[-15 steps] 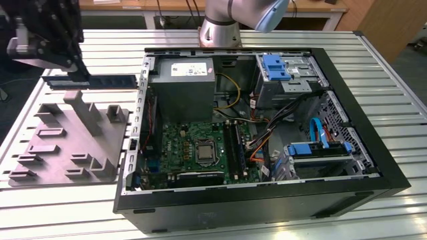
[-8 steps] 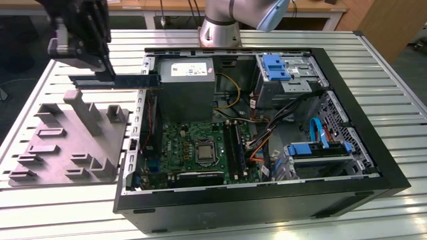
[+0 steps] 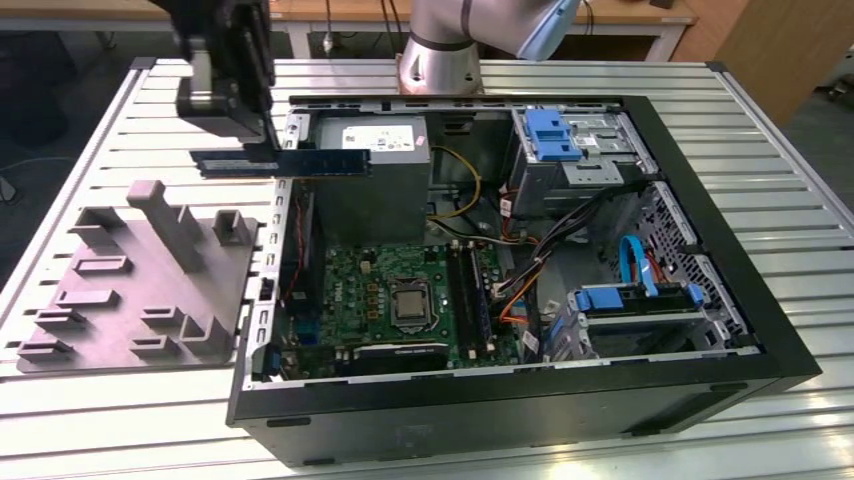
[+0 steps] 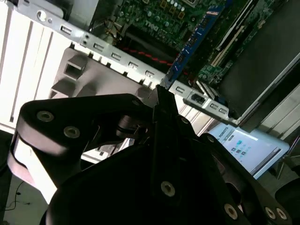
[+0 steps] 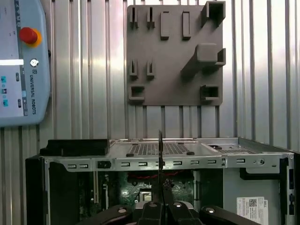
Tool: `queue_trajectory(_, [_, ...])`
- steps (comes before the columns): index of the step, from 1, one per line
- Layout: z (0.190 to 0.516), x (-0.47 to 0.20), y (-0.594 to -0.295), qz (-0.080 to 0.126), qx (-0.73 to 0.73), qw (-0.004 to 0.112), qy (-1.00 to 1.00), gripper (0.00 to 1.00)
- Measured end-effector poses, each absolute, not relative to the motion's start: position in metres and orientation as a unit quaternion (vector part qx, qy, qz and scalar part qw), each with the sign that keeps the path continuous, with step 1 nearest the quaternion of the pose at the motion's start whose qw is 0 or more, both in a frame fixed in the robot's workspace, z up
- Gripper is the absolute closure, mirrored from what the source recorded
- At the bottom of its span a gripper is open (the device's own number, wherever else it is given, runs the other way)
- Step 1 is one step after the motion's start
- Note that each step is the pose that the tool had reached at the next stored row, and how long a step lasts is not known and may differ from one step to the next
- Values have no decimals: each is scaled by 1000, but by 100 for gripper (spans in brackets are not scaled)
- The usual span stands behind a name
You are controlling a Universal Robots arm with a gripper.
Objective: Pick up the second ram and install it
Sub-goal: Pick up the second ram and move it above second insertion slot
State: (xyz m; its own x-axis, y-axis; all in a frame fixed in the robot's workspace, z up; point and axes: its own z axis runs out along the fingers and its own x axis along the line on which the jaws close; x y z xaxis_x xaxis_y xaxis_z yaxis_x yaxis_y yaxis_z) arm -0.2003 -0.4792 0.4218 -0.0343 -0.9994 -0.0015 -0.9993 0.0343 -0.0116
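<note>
Held part of second ram (image 3: 324, 160) hidden by gripper (image 3: 240, 148).

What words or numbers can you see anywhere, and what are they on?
Teach pendant: a maker's name down its edge, left unquoted; screen print too small to read.
Motherboard: a white brand mark, left unquoted.
Power supply sticker: print and a square code, too small to read.
The second ram, held in the gripper: no readable print.
</note>
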Motion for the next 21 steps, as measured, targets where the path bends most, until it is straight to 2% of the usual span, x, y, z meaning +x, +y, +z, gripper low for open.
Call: queue_trajectory(21, [419, -105, -479, -3, -695, 5, 719, 89])
